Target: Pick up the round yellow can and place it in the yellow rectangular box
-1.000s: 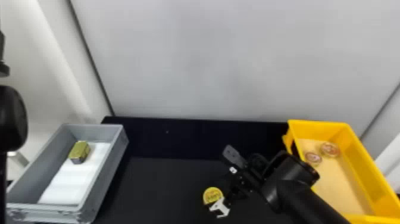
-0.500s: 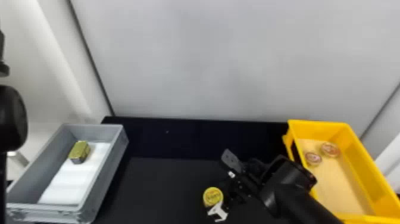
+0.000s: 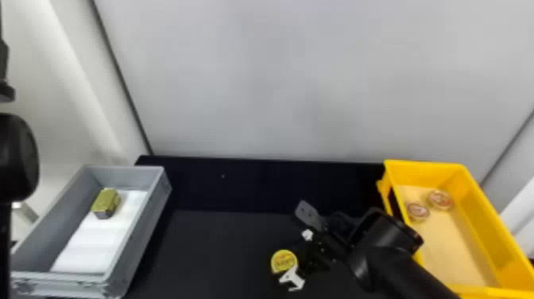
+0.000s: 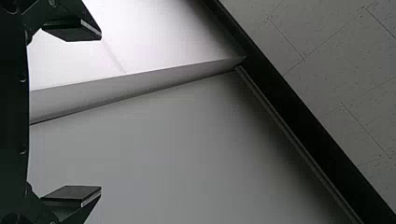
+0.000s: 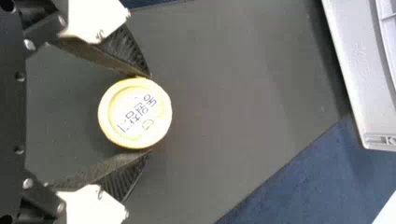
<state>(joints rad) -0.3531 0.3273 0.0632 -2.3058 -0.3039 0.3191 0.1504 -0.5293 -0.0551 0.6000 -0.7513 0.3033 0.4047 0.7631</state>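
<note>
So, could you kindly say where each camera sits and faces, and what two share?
Head view: on the head, facing forward-down at the black table, grey box and yellow box; left arm and right arm show.
Left wrist view: left wrist, facing pale panels; left hand open.
Right wrist view: right wrist, facing the table; right hand on the yellow can.
Head and right wrist share can, grey box.

A black table (image 3: pixel 222 246) is seen beneath and around the right gripper (image 3: pixel 289 260), with a darker strip beyond it. A grey box (image 3: pixel 137 242) is set well apart on the gripper's left, a yellow rectangular box (image 3: pixel 433 170) on its right. Between its fingertips, the round yellow can (image 3: pixel 283 260) is seen at the tabletop; whether contact is made underneath cannot be told.
</note>
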